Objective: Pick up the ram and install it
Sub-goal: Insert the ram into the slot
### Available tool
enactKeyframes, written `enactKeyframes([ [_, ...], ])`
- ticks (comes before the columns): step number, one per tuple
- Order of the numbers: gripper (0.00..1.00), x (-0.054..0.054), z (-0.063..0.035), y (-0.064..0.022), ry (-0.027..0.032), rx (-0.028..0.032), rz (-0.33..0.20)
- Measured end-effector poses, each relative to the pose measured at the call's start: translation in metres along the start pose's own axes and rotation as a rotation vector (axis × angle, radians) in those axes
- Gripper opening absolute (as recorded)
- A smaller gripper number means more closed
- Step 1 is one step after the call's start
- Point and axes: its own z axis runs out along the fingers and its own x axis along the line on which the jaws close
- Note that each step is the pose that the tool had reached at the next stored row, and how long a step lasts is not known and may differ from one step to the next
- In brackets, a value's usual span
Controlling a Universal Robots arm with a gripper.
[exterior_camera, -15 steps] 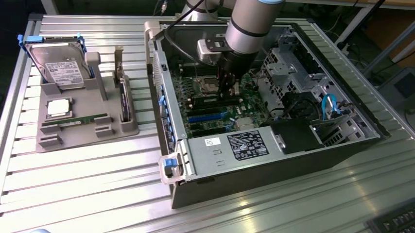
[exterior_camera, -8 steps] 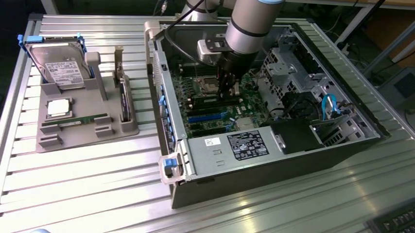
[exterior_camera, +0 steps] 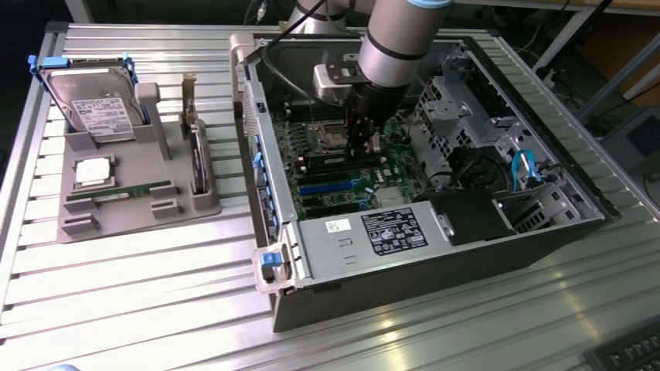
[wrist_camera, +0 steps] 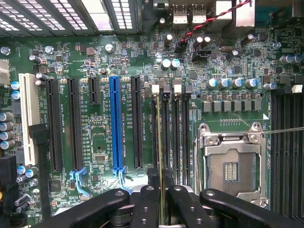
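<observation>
Hand (wrist_camera: pixel 161 202) sits inside the open computer case (exterior_camera: pixel 433 287), its 2 fingers (wrist_camera: pixel 146 205) clamped on the ram (wrist_camera: pixel 161 142), which shows edge-on as a thin strip reaching out from between them. Directly ahead of the hand run the black memory slots (wrist_camera: pixel 176 137). The processor socket (wrist_camera: pixel 231 164) lies just beside them, and a blue slot (wrist_camera: pixel 115 123) lies on the hand's other side.

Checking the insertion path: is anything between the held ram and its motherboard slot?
Nothing visible. The thin green ram stick, edge-on in the black hand, lines up with a long black memory slot; nothing lies across it.
</observation>
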Motion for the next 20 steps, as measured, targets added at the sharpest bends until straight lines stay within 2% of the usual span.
enactKeyframes([
  [6, 0.14, 0.0000, 0.0006, 0.0000, 0.0003, 0.0001, 0.000],
  [11, 0.14, 0.0001, 0.0013, 0.0000, 0.0036, 0.0000, 0.000],
  [20, 0.14, 0.0001, 0.0019, 0.0000, 0.0037, -0.0005, 0.000],
])
